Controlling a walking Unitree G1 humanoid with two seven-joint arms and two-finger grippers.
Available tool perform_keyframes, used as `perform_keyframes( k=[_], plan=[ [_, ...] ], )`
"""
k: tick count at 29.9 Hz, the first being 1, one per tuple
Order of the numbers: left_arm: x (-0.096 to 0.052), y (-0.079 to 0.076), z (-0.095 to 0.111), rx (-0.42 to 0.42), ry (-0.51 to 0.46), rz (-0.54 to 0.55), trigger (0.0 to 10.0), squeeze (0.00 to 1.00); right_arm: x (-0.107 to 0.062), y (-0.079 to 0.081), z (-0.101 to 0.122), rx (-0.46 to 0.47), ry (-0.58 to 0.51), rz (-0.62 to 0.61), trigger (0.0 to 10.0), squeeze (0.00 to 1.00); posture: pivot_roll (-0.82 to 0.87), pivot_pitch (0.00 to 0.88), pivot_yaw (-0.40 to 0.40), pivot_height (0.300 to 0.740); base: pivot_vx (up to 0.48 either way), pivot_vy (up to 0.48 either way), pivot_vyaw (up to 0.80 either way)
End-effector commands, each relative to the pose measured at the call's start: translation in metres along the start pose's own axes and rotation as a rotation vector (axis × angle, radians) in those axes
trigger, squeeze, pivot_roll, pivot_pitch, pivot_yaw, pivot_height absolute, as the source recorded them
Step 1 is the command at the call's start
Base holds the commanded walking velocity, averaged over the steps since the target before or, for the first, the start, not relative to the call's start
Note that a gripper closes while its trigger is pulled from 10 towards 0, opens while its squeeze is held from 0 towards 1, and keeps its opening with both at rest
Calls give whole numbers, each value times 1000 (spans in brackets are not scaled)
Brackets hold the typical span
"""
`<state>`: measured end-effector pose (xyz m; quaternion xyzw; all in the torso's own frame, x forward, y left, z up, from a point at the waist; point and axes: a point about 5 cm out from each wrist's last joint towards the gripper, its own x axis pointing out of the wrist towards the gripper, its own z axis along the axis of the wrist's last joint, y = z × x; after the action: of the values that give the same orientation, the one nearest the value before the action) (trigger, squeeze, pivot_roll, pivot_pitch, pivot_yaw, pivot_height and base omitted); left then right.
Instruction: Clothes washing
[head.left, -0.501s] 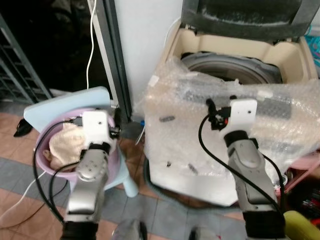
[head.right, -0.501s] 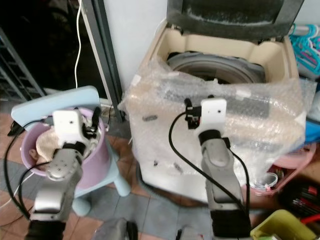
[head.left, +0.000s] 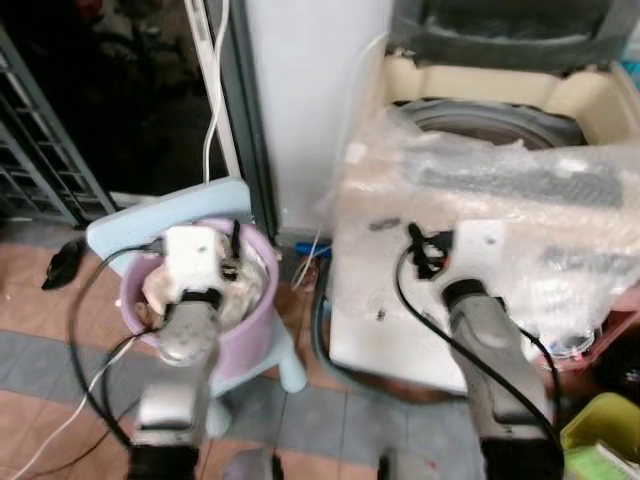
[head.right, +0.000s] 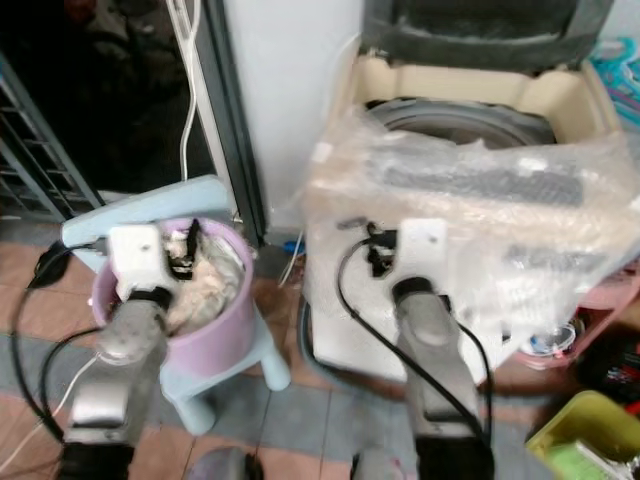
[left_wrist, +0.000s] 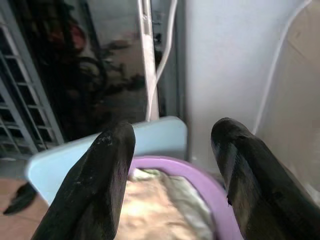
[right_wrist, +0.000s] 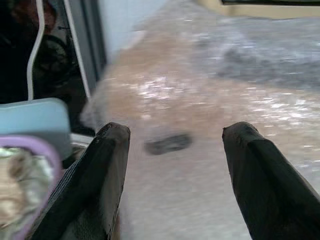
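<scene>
Just ahead of the left claw (left_wrist: 170, 185), whose fingers (left_wrist: 97, 190) stand wide w/ nothing between them, sits the purple basin (head.left: 262, 318), and the beige clothes (left_wrist: 150, 210) lie inside it, right under and beyond the fingertips. Basin rests on a pale blue stool (head.left: 215, 195), which shows behind and below the claw. No garment lifted yet by the look of it, so the job seems barely begun: clothes are all in the basin, nothing visibly moved across.

Right claw (right_wrist: 172, 185) is also spread wide and empty, pointing at the front of the washing machine (head.right: 470, 85). Directly before it is bubble wrap (head.left: 480, 210) draped over the machine's front and top edge; a small dark mark on the wrap lies just past the fingertips.

Farther on from the right claw, the lid (head.right: 480, 30) is up and the drum opening (head.left: 500, 120) is open, so loading is possible. Left to do, I'd judge: grab clothes, carry over, drop in drum, then close lid & start.

In the way: the wrap standing up along the machine's front rim, near the drum mouth, could snag cloth or fingers. Beyond the left claw hang white cables (head.left: 212, 80) beside a dark doorway w/ a metal grille. Off to the right claw's outer side, low down: a pink tub and a yellow-green bin (head.left: 600, 430).
</scene>
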<state>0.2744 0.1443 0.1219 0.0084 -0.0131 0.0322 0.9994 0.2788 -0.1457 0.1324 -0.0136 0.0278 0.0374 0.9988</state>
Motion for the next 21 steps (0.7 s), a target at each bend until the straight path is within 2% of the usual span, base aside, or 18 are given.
perform_keyframes(
  k=[1,7,14,16,21],
  plan=[
    [0,-8,5,11,-28,-28,10000,0,-2,-7,2,-6,-10,-10,10000,0,-23,43,53,740,0,311,525],
    [-5,-5,4,2,-34,-69,10000,0,2,-7,5,5,-8,-6,10000,0,-19,49,50,740,0,0,763],
    [-5,4,-2,0,-4,-20,10000,0,3,-8,2,2,9,11,10000,0,-13,50,47,740,0,0,757],
    [-5,5,-3,2,-2,-15,10000,0,4,-8,2,6,10,17,10000,0,-10,47,47,740,0,0,538],
    [-4,6,-2,-2,-6,-19,10000,0,12,-7,3,-14,12,48,10000,0,-5,41,44,740,351,0,0]
  ],
)
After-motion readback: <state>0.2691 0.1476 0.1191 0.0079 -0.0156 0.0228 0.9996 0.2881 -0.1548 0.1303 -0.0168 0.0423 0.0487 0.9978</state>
